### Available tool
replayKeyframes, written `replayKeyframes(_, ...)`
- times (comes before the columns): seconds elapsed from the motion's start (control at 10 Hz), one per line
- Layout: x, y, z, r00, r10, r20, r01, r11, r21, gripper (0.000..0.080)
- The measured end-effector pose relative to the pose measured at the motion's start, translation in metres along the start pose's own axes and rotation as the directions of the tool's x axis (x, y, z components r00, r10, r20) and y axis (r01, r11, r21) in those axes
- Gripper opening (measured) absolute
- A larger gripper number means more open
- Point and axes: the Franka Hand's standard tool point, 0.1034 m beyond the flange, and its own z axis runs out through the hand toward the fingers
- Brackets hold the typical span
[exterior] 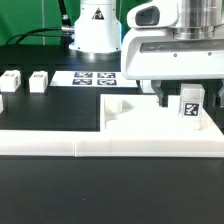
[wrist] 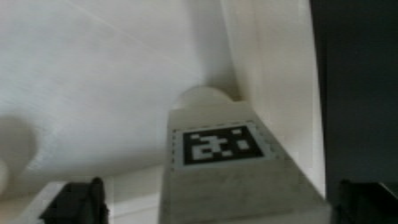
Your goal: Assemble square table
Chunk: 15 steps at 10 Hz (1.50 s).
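Exterior view: at the right of the frame the gripper [exterior: 186, 97] hangs low over the white square slab [exterior: 135, 118], which lies on the black table [exterior: 60, 190] just behind the long border rail [exterior: 100, 147]. A leg post [exterior: 190, 104] stands upright on the slab near its right corner, its tag facing the camera, between the dark fingers. Two loose leg posts [exterior: 10, 80] [exterior: 38, 80] sit well apart from the slab at the exterior view's left, with the marker board [exterior: 95, 77] flat at upper centre, in front of the robot base [exterior: 95, 30]. Wrist view: the tagged leg post [wrist: 222, 150] runs away from the camera onto the pale slab [wrist: 89, 70]. The jaws are apart, one on each side of it; one finger [wrist: 80, 203] shows a clear gap from the post, the other [wrist: 365, 203] is close beside it, contact unclear
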Motion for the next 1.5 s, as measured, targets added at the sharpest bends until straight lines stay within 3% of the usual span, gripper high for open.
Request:
replayKeyframes(0.1,0.0000,0.0002,0.0001,1.000,0.002,0.000,-0.002,1.000,0.000,0.0649)
replayKeyframes(0.4,-0.0001,-0.0001,0.0001,0.989,0.148,0.001,-0.148,0.989,0.002,0.0288)
replayKeyframes(0.6,0.0002,0.0006,0.0000,0.955,0.298,0.001,-0.298,0.955,0.002,0.0289)
replayKeyframes(0.7,0.0003,0.0013,-0.0002,0.895,0.445,-0.001,-0.445,0.895,-0.002,0.0289)
replayKeyframes(0.9,-0.0001,0.0026,0.0003,0.743,0.669,0.002,-0.669,0.743,0.001,0.0289)
replayKeyframes(1.2,-0.0003,0.0044,0.0001,0.543,0.839,0.044,-0.840,0.543,0.009,0.0290)
replayKeyframes(1.5,-0.0011,0.0017,0.0002,0.238,0.967,0.085,-0.971,0.239,0.001,0.0290)
